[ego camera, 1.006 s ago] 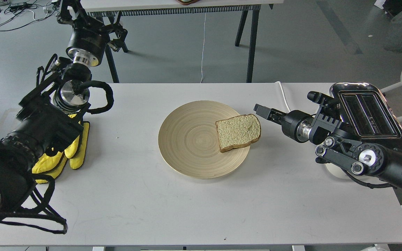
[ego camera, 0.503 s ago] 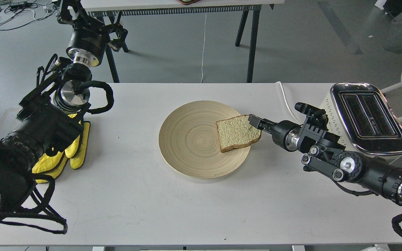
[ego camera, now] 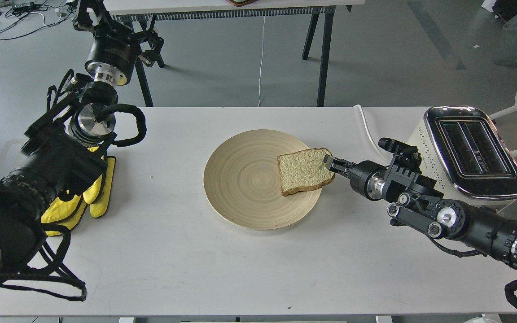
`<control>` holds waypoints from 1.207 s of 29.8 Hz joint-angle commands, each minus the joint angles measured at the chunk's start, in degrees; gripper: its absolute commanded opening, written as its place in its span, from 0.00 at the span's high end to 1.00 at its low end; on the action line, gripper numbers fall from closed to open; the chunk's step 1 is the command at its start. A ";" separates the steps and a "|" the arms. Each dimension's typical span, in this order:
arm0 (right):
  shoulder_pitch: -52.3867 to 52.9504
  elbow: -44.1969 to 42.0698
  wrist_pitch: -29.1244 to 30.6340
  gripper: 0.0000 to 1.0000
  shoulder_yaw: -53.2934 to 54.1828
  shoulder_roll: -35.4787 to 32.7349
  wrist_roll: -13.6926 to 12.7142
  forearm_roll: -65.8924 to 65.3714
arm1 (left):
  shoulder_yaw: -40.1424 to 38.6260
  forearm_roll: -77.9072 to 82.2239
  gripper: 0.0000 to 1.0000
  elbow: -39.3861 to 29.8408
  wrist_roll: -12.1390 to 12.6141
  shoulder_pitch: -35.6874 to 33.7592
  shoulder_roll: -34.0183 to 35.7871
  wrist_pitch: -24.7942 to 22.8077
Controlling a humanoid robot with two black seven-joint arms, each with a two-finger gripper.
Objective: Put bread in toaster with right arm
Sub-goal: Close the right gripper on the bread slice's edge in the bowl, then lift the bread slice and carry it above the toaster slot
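The bread (ego camera: 305, 171) lies flat on the right-hand portion of the round wooden plate (ego camera: 245, 188), with its right crust projecting past the plate rim. The plate sits at the centre of the white table (ego camera: 195, 269). The right gripper (ego camera: 329, 162) is positioned at the right edge of the slice, its tips overlapping the crust; whether the fingers are apart or pressed onto the bread cannot be determined from this view. The right arm (ego camera: 442, 215) extends from the lower right edge across the table toward the plate. The toaster (ego camera: 469, 154) stands upright at the right end of the table, just behind the arm, with both slots facing up. The left gripper (ego camera: 83, 197) is raised high at the upper left of the view, well apart from the plate; its finger state cannot be determined
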 commanded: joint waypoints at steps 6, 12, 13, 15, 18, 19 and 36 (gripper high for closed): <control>0.16 -0.09 -0.16 0.93 -0.50 0.17 0.23 0.22 | 0.00 -0.08 0.00 -0.01 -0.01 0.00 -0.02 0.08; 0.86 1.40 -0.25 1.00 0.03 -0.01 0.05 0.57 | 0.00 -0.08 0.00 -0.01 -0.01 0.00 -0.02 0.08; 0.95 2.10 -0.25 1.00 0.03 -0.18 -0.04 0.57 | 0.00 -0.08 0.00 -0.01 -0.01 0.00 -0.02 0.08; 1.21 3.77 -0.25 1.00 0.21 -0.71 -0.04 0.57 | 0.00 -0.08 0.00 -0.01 -0.01 0.00 -0.02 0.08; 2.35 6.85 -0.43 1.00 0.82 -3.07 -0.21 0.66 | 0.00 -0.08 0.00 -0.01 -0.01 0.00 -0.02 0.08; 2.97 8.16 -0.69 1.00 1.69 -4.74 -0.22 0.66 | 0.00 -0.08 0.00 -0.01 -0.01 0.00 -0.02 0.08; 16.42 35.50 6.41 1.00 4.95 -47.09 -4.17 -0.13 | -0.35 -0.08 0.00 -0.01 -0.01 0.00 -0.02 0.17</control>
